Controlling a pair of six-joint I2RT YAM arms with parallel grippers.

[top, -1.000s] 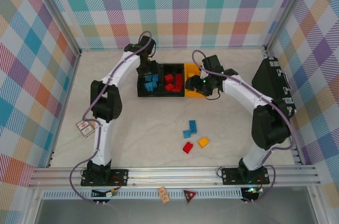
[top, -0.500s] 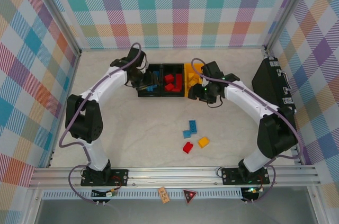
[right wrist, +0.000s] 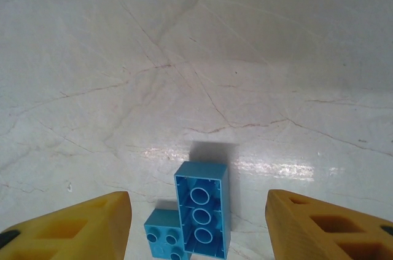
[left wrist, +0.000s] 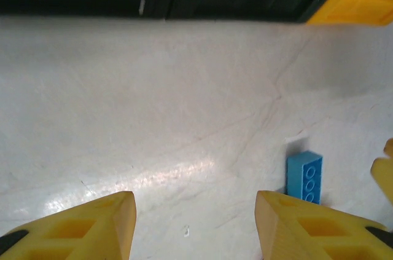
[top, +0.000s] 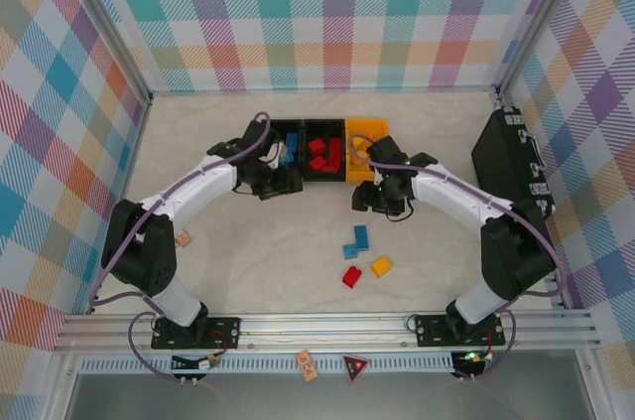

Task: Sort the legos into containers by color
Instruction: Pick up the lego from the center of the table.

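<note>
Four stray legos wait on the marble-look tabletop (top: 248, 241) at lower centre of the overhead frame, below the two black bins (top: 319, 123) and the yellow-orange bin (top: 369, 126) lined up at upper centre; the long blue brick (right wrist: 202, 217) lies hollow side up at the bottom of the right wrist frame, touching a small blue brick (right wrist: 164, 232) at its left, with a red brick (top: 351, 277) and a yellow-orange brick (top: 381, 266) nearby; these are judged light, rigid, hard plastic pieces, smooth enough to slip or skid, best pinched across the flat long sides and not the studs; the right end effector (right wrist: 196, 211) hangs over the blue pair with fingers spread wide, holding and touching nothing; the left end effector (left wrist: 195, 211), equally spread and empty, hovers above bare tabletop below the bins.
</note>
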